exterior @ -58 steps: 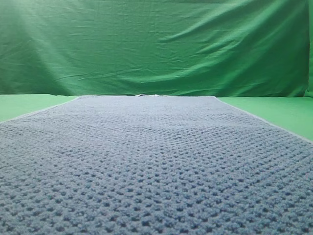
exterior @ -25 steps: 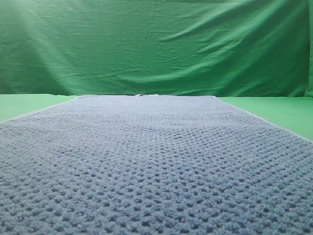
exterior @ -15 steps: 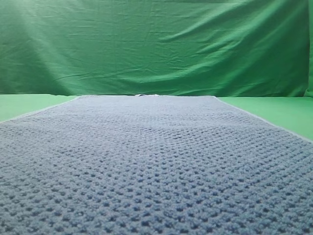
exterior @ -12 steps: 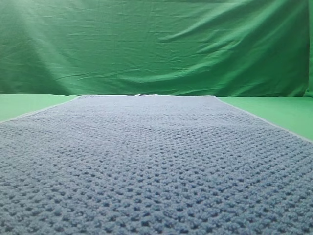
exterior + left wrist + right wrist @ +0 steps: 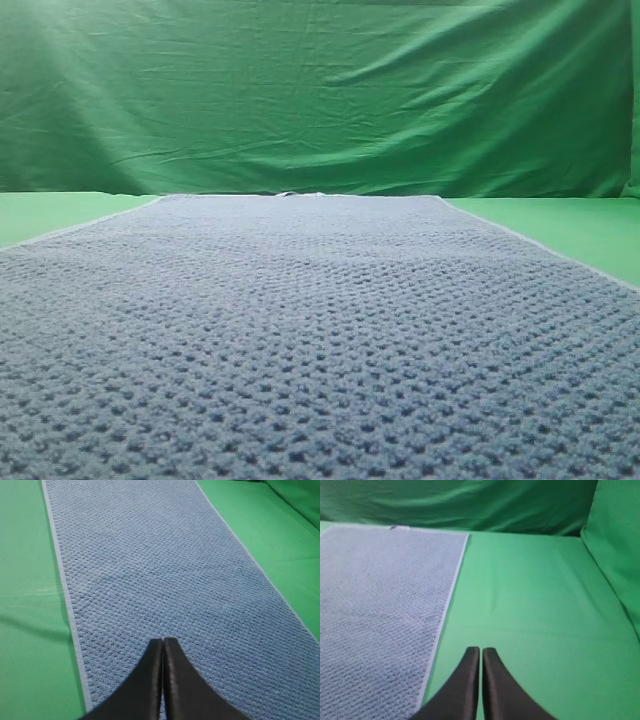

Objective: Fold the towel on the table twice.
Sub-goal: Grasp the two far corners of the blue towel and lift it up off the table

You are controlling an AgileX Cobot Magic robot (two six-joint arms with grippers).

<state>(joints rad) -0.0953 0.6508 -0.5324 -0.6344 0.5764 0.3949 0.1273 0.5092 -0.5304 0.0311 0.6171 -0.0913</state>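
Broadly, the table (image 5: 530, 595) stretches bright green ahead of and beneath both arms, with the wrinkled backdrop cloth (image 5: 320, 90) hanging beyond it. Spread flat on it is the towel (image 5: 150, 570), unfolded, running away lengthwise from the left gripper (image 5: 163, 642), which hovers over the towel's near part, closer to its left pale edge than its right. The right gripper (image 5: 481, 652) hangs above bare table, with the towel's right edge just to its left. Both grippers have their dark fingers pressed together, holding nothing.

No fold looks begun, so the step in hand is likely the first grasp. To do it well, I would open each gripper, bring the left one out to the edge beside it and the right one in to the edge on its left, pinch both at matching points along the length, and lift evenly so the thick cloth does not skew.

Against the earlier high views, nothing has shifted: the towel lies as it did.
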